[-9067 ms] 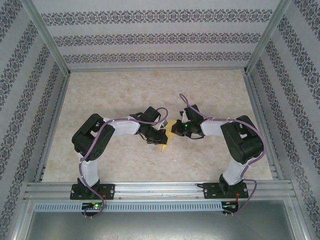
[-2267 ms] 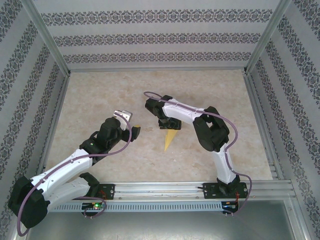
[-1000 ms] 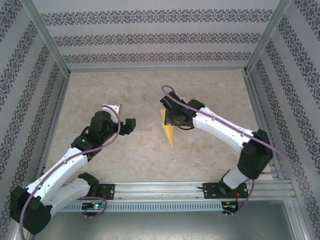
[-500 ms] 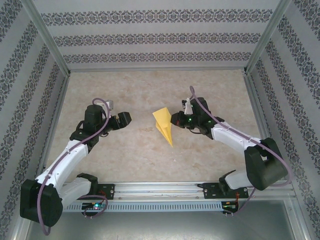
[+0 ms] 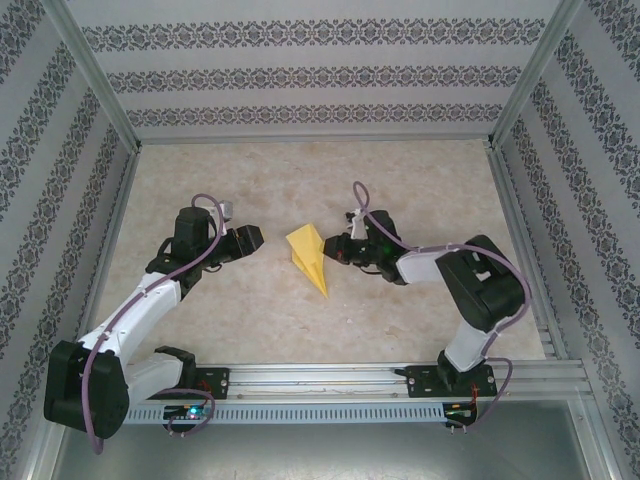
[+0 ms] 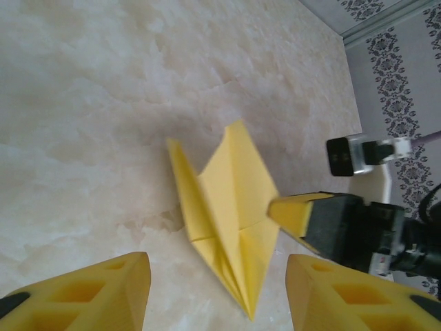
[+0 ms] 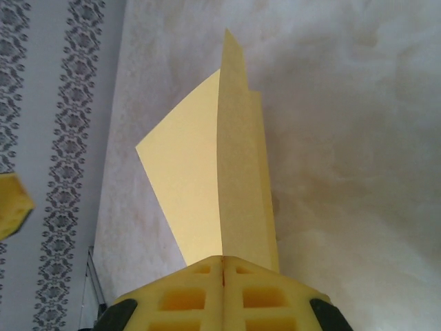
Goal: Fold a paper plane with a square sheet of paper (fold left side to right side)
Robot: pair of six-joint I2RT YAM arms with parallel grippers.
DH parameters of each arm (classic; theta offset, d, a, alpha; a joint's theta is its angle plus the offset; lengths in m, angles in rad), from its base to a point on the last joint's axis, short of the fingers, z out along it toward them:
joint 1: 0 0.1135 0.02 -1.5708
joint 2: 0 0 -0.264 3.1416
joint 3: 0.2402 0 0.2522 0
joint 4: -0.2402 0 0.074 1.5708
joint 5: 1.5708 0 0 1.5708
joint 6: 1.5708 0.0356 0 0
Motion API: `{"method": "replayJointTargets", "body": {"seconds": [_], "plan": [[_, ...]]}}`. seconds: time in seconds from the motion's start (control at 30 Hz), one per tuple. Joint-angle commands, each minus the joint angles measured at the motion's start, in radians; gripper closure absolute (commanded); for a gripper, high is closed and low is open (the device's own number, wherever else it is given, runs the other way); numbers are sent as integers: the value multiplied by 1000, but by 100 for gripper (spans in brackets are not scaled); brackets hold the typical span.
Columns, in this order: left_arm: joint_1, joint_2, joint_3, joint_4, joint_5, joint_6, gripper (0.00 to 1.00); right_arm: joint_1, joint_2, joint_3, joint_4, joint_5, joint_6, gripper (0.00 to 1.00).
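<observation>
The paper plane is a pale-yellow pointed dart near the middle of the table, its tip towards the near edge. My right gripper is shut on the plane's right edge and holds it tilted up off the marbled surface. In the right wrist view the pads meet on the plane, whose wings rise above them. My left gripper stands open a short way left of the plane, apart from it. The left wrist view has the plane ahead of the left gripper, with the right gripper at its right edge.
The marbled table is boxed in by patterned walls at the back and both sides. A metal rail runs along the near edge, where both arm bases are bolted.
The right gripper has carried the plane leftward and a little nearer, towards the left gripper. The left gripper's jaws have widened, and it has moved up and to the left.
</observation>
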Motion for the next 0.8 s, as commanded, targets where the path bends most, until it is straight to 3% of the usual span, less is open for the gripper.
{"method": "replayJointTargets", "body": {"seconds": [0.0, 0.3, 0.67, 0.77], "plan": [[10, 4, 12, 13, 20, 13, 46, 20, 55, 45, 105, -10, 27, 100], [10, 36, 7, 16, 25, 13, 47, 33, 137, 51, 118, 24, 41, 100], [11, 96, 4, 56, 55, 4, 48, 19, 93, 0, 112, 33, 42, 100], [10, 110, 4, 67, 65, 1, 48, 21, 86, -3, 107, 33, 40, 95]]}}
